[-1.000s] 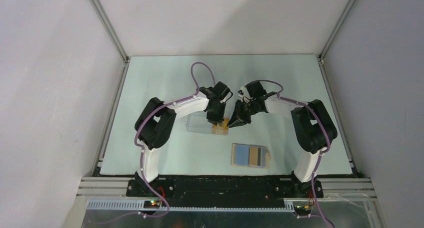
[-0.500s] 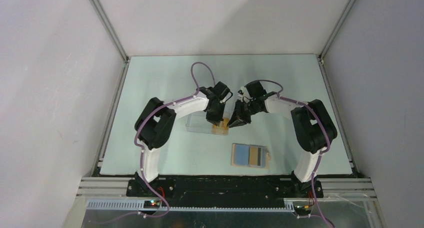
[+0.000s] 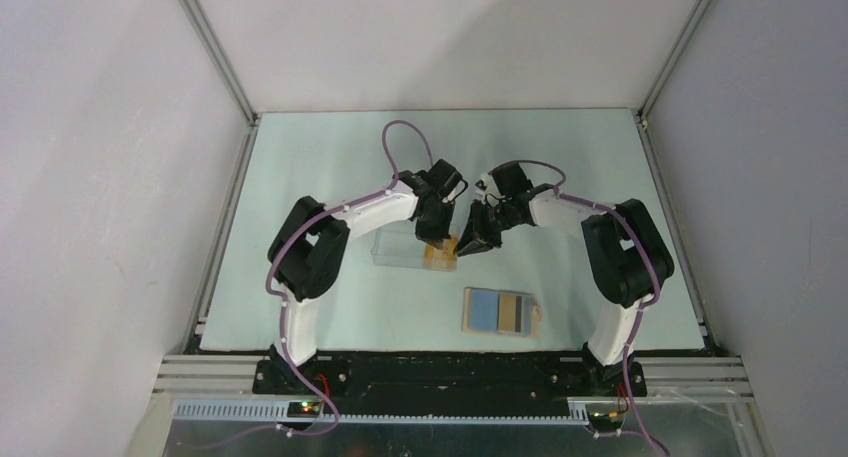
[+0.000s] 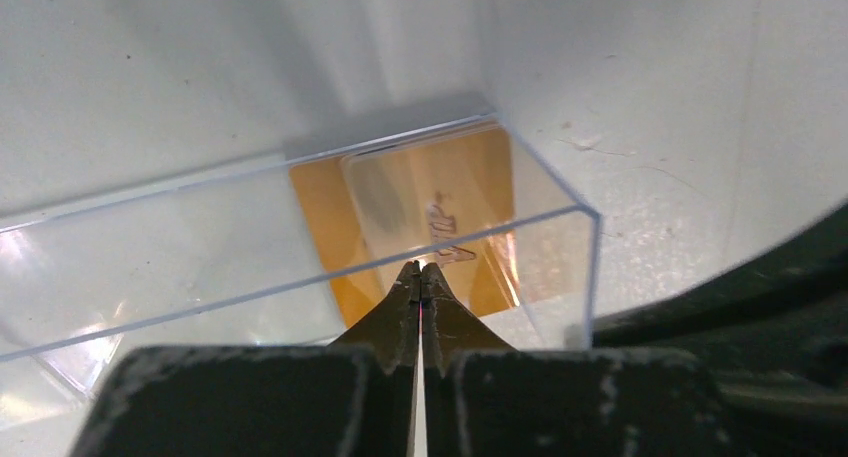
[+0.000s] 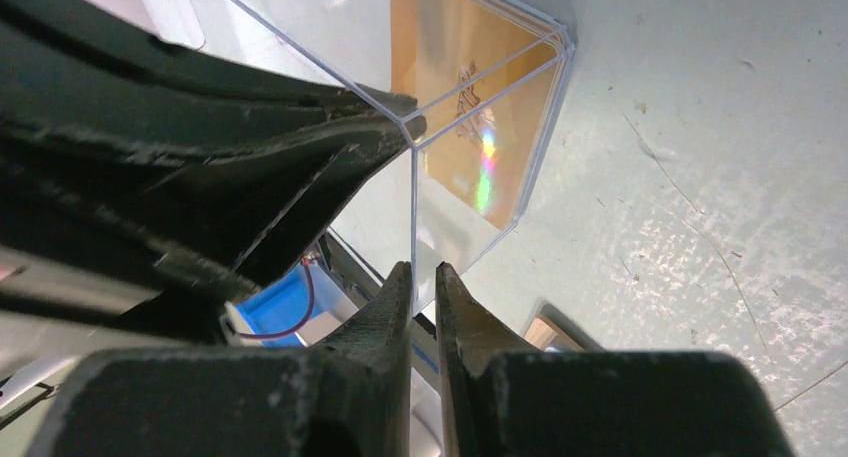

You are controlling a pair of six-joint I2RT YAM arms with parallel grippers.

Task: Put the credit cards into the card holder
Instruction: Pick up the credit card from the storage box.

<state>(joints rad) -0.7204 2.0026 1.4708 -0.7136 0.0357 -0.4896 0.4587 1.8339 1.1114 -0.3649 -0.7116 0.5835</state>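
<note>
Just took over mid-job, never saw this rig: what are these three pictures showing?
Two robot arms are bolted at the near edge of the table. The wide picture looks down from above; the other two come from a camera on each wrist. On the table: a clear box holding the orange credit cards, and nearer the bases the card holder, lying open. The left gripper is shut at the box's rim by the cards; whether it pinches one is unclear. The right gripper pinches the box's wall.
</note>
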